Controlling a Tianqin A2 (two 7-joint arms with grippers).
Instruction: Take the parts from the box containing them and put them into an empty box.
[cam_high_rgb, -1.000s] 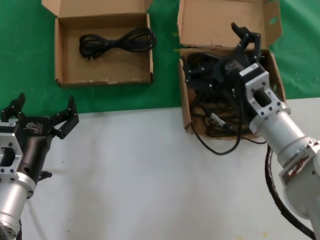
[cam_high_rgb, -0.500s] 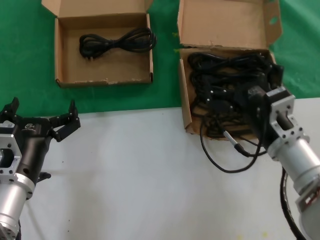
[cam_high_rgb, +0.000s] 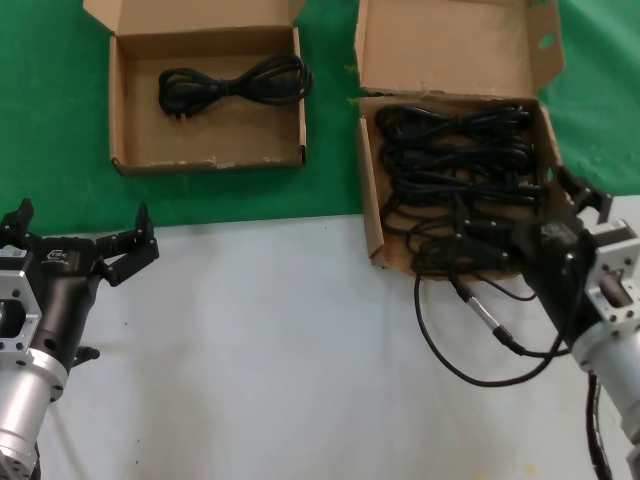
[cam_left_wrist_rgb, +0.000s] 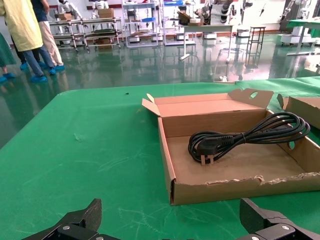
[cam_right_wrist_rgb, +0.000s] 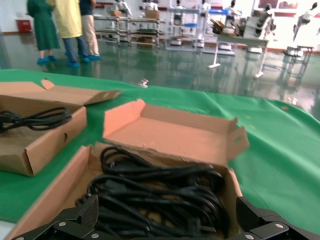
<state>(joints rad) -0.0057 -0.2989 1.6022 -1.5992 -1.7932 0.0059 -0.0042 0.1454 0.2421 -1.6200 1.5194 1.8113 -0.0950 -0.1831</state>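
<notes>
My right gripper (cam_high_rgb: 578, 222) has backed out of the bigger box (cam_high_rgb: 372, 215) at two o'clock, fingers apart and seemingly empty, leaving the cords (cam_high_rgb: 455, 150) inside and one cord (cam_high_rgb: 235, 82) in the smaller box (cam_high_rgb: 118, 110).

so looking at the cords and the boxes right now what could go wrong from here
The parts lie tangled in the bigger box, so lifting one could drag others out. The right hand, open at that box's near corner, could catch the thin robot wire looping over the table. The cord in the smaller box sits against one wall, so a later drop could land across it.
</notes>
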